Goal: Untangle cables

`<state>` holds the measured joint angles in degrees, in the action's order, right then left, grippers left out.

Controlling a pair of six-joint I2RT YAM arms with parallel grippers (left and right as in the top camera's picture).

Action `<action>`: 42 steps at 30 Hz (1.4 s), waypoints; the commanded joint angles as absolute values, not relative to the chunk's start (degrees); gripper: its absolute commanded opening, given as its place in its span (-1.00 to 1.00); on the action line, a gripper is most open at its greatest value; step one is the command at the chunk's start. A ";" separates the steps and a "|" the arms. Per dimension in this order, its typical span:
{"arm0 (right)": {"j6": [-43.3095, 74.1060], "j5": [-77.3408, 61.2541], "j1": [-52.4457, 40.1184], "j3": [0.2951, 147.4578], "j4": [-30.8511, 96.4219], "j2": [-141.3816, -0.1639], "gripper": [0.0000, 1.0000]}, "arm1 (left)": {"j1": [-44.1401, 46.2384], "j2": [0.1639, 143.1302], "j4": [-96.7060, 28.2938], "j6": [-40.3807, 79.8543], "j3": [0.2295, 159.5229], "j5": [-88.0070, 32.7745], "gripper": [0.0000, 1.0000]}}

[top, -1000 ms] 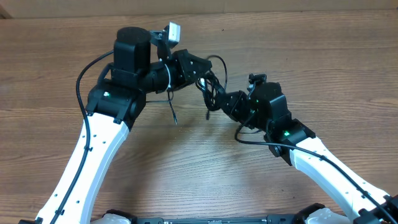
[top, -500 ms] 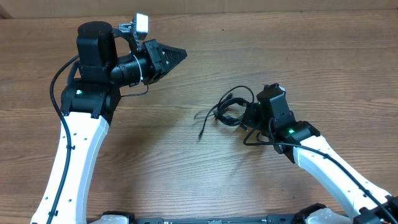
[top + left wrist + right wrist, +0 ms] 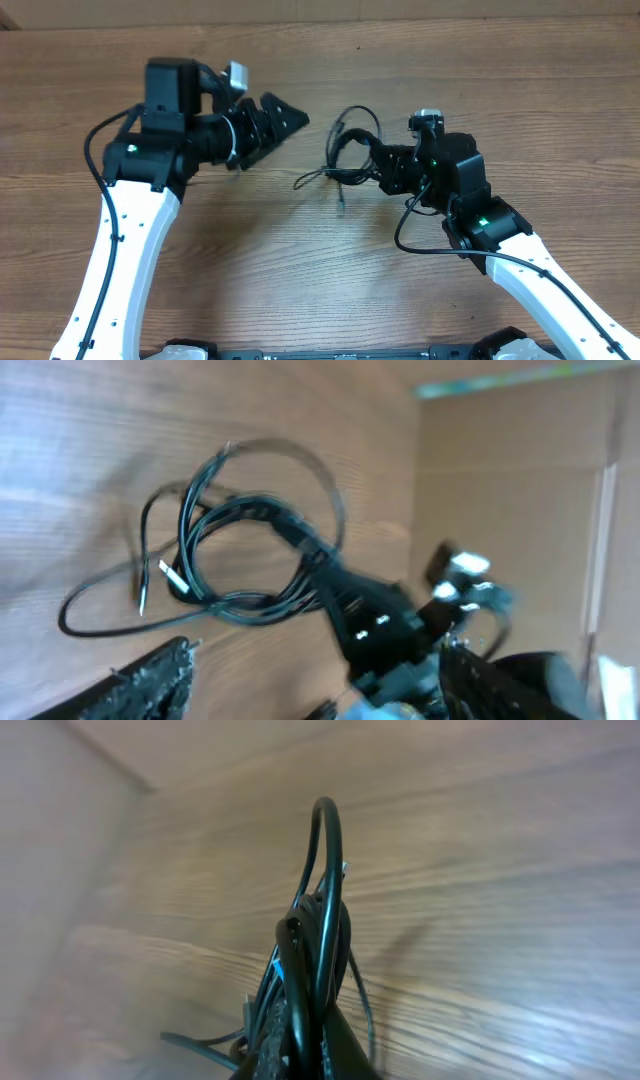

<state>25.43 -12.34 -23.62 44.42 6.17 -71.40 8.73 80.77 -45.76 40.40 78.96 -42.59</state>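
The right hand (image 3: 378,168) is shut tight on the two thin black cables (image 3: 345,150). From above, it pinches them where they bunch up into messy loops. The bunch is near the middle of the brown wooden worktop (image 3: 300,290), and one bent loop sticks out to the left. The left hand (image 3: 290,118) points at the bunch from the left, near it but not touching.

From the left wrist, the cables (image 3: 240,560) make a few round loops, one over the other, with a small pale plug (image 3: 168,572) showing inside them. The right hand (image 3: 345,605) grips them from the lower right. One of the left hand's own fingers (image 3: 150,678) sits far out by the bottom corner – that hand is spread wide and has nothing in it.

From the right wrist, the cables (image 3: 322,900) stand up in one tall loop from the pinched black fingers (image 3: 300,1055) at the bottom. This view is blurry.
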 commanded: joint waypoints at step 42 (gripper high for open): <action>29.15 -55.11 -9.78 46.15 7.73 -74.61 -0.92 | 28.64 86.89 -53.56 -14.98 79.11 -34.52 -0.08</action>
